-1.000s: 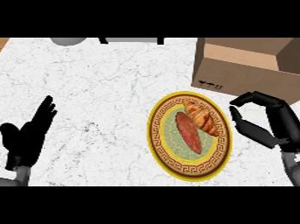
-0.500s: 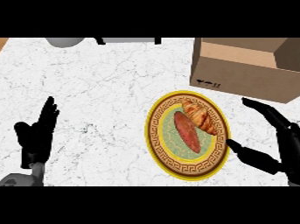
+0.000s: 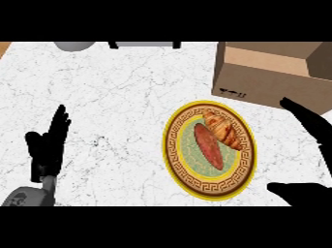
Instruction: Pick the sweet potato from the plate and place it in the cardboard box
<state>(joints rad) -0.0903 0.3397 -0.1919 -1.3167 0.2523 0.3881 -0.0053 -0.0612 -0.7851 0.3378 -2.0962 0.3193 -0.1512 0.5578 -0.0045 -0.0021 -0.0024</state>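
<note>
Cardboard box [image 3: 268,72] at upper right of white counter [image 3: 111,97], top open, interior partly in shadow, contents not discernible. Yellow-rimmed plate [image 3: 175,164] near box, below and left of it. On plate: reddish sweet potato [image 3: 209,147] lying lengthwise at centre, croissant [image 3: 223,130] against its upper right side. Right hand [image 3: 312,125] just right of plate, released: fingers straight, pointing up-left toward box front, thumb spread wide below, grasping nothing, clear of sweet potato. Left hand [image 3: 47,145] at lower left, resting, fingers straight up.

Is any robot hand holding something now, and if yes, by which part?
Nothing is held. The right robot hand is open beside the plate; the sweet potato lies untouched on it. The left robot hand rests open.
</note>
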